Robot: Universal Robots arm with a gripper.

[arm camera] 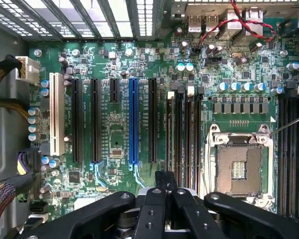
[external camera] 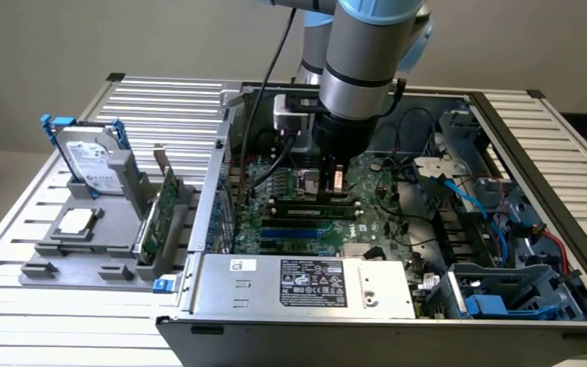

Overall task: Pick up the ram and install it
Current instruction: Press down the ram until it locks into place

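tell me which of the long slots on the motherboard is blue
The blue slot in the middle of the row of long slots. Those on either side are black, and one far off at the edge, the white slot, is white.

Arm low over motherboard inside open computer case, closed fingers above ram.

Computer case: matt grey sheet metal. Motherboard: glossy green. End effector: matt black plastic. Tabletop: ribbed metal.

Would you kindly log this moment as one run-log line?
pincer: shut, above motherboard | ram: lying in slot by pincer | case: open
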